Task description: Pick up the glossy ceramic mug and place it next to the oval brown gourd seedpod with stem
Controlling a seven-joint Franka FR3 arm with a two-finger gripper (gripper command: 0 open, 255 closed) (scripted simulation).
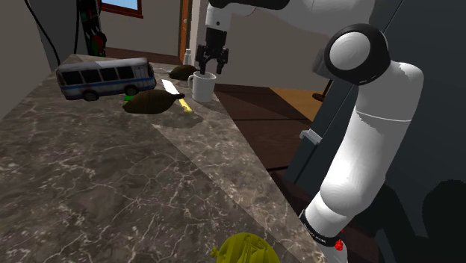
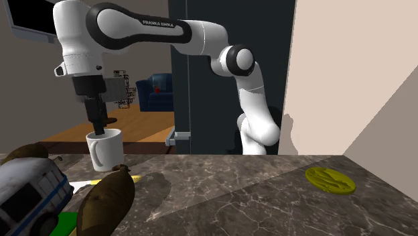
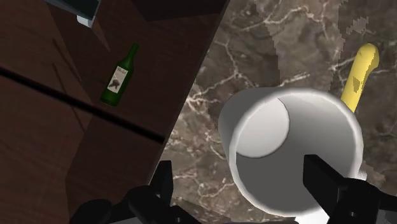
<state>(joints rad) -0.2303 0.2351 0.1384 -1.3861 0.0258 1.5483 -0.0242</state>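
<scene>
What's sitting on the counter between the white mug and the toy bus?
In the shoulder view, a dark brown seedpod and a white strip lie between the mug and the bus.

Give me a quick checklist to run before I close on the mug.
1. Open pincer: ok, its fingers stand apart.
2. Line-up on the mug: ok, one finger sits over the opening and the other outside the wall.
3. Mug upright on the marble counter: ok.
4. Mug held: not ok, nothing is clasped yet.
5. Drop target known: cannot tell. There are two brown pods, one beside the toy bus and one just past the mug in the shoulder view.
</scene>
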